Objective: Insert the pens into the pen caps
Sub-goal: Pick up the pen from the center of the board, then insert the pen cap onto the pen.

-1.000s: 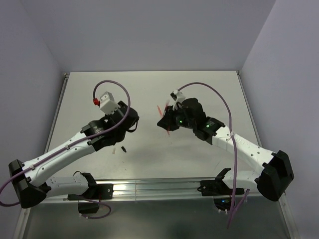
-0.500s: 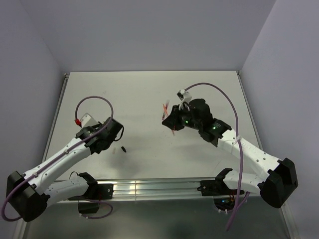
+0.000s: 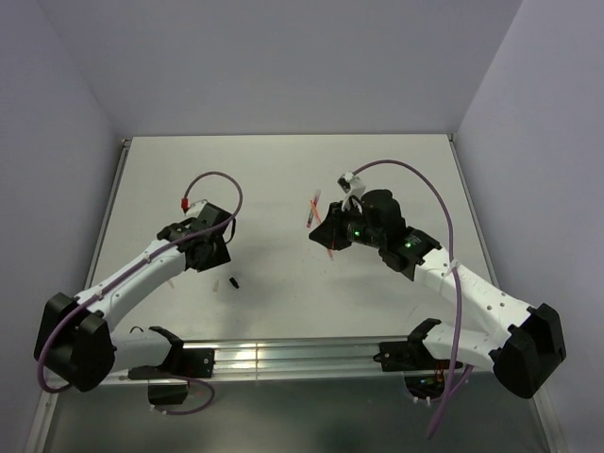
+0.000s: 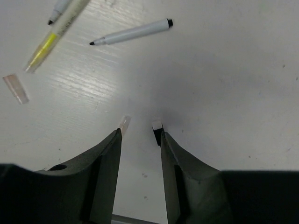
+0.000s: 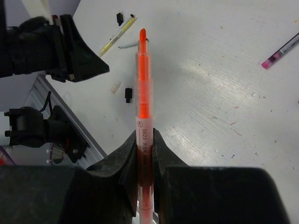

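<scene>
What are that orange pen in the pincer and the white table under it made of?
The orange pen: likely translucent plastic, glossy; light glows through its barrel, which carries printed lettering. The table: a white, semi-gloss board, perhaps painted or laminated; streaky sheen with small ink marks. What lies beneath, I cannot tell.

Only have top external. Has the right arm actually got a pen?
Observer: Yes. Right fingers are shut on the orange pen, bare tip pointing away from them.
Operator: Left holding a cap?
Observer: No. Left fingers are open with nothing between; a clear cap and a black cap lie just ahead of them.
Operator: Any pen near those caps?
Observer: A white pen lies farther ahead, fine tip bare.
</scene>
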`<state>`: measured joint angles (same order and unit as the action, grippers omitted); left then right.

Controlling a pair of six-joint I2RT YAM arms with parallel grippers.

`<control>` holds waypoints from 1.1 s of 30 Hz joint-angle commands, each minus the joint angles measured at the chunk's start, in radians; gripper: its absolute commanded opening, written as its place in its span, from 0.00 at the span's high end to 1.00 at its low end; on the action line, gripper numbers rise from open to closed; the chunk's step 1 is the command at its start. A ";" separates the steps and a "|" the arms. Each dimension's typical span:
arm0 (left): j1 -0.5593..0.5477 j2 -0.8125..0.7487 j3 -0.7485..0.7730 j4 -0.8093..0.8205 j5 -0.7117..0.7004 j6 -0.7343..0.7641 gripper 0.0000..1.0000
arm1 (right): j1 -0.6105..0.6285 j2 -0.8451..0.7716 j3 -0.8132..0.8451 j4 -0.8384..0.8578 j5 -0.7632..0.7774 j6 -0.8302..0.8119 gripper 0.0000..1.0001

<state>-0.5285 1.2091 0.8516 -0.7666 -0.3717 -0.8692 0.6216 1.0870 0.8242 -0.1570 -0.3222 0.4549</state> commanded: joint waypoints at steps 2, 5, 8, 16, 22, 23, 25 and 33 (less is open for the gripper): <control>0.016 0.085 0.041 0.033 0.138 0.151 0.57 | -0.008 -0.044 -0.014 0.036 -0.003 -0.002 1.00; 0.042 0.098 0.017 0.047 0.203 0.127 0.59 | -0.011 -0.045 -0.017 0.037 -0.006 -0.002 1.00; 0.070 0.084 -0.017 0.052 0.191 0.067 0.59 | -0.011 -0.039 -0.017 0.040 -0.011 -0.001 1.00; 0.107 0.066 -0.055 0.039 0.163 -0.014 0.58 | -0.011 -0.033 -0.020 0.045 -0.021 0.001 1.00; 0.137 0.030 -0.091 0.055 0.145 -0.056 0.57 | -0.011 -0.027 -0.020 0.048 -0.029 0.002 1.00; 0.140 0.026 -0.100 0.055 0.140 -0.066 0.57 | -0.011 -0.022 -0.022 0.048 -0.031 0.004 1.00; 0.159 0.014 -0.109 0.070 0.148 -0.067 0.57 | -0.011 -0.022 -0.022 0.050 -0.032 0.004 1.00; 0.185 0.043 -0.157 0.119 0.186 -0.059 0.58 | -0.011 -0.018 -0.022 0.050 -0.032 0.004 1.00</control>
<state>-0.3473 1.2476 0.7113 -0.6895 -0.2047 -0.9123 0.6170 1.0698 0.8093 -0.1493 -0.3431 0.4557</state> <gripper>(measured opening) 0.426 0.176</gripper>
